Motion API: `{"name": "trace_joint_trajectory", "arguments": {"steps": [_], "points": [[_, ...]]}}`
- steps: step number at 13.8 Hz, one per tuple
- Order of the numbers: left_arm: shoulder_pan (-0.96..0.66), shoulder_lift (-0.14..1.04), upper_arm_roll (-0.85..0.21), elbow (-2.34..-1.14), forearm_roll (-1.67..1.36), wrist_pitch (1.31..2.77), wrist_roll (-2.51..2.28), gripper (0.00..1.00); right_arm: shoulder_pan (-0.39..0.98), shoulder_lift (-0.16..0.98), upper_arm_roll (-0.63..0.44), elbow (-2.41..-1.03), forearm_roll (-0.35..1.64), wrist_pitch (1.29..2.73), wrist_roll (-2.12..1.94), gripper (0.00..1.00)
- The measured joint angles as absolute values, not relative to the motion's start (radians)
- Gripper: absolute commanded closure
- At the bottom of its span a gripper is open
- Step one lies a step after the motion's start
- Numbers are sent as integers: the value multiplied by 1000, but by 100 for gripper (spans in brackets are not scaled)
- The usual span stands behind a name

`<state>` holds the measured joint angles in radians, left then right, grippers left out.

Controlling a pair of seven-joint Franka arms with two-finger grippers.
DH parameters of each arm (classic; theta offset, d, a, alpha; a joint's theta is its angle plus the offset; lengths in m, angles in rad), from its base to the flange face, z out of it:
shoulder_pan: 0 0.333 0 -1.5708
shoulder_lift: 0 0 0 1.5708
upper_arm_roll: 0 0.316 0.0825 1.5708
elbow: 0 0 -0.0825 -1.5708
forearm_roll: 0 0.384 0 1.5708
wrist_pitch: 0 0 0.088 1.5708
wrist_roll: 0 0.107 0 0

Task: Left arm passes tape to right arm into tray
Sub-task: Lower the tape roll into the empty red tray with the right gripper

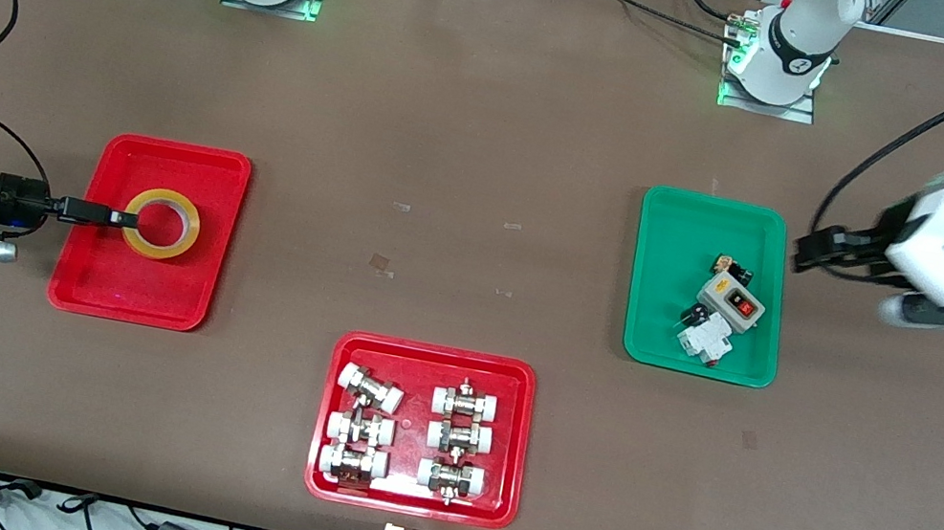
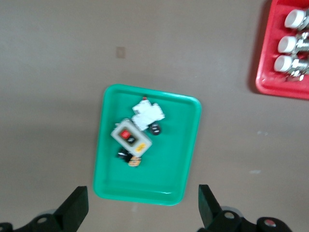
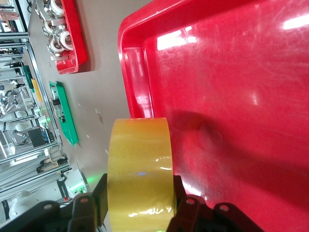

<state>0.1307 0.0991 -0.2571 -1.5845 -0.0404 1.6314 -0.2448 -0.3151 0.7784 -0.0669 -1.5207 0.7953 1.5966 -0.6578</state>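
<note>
The tape, a yellow roll, is held over the plain red tray at the right arm's end of the tabletop, its wall pinched by the right hand. The tray of white-capped fittings sits nearer the front camera. A green tray carries a switch box. Beside it hovers the left hand, spread wide, empty. No readable writing.

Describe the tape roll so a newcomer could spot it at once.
Find the plain red tray at the right arm's end of the table. The tape is over it, gripped by the right gripper. It is the only yellow translucent ring here; the other red tray holds metal fittings.
</note>
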Motion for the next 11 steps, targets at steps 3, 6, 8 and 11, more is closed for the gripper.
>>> {"name": "trace_joint_trajectory", "arguments": {"steps": [3, 6, 8, 11], "points": [[53, 48, -97, -1586, -40, 1612, -103, 0, -315, 783, -65, -1520, 795, 1598, -678, 70], [41, 13, -22, -1592, -17, 1581, 21, 0, -320, 799, -65, -1520, 795, 1600, -699, 70], [41, -4, -11, -1596, 19, 1578, 47, 0, -324, 807, -65, -1520, 795, 1601, -711, 70], [30, -22, -14, -1596, 28, 1578, 46, 0, -333, 817, -65, -1517, 797, 1617, -731, 70]]}}
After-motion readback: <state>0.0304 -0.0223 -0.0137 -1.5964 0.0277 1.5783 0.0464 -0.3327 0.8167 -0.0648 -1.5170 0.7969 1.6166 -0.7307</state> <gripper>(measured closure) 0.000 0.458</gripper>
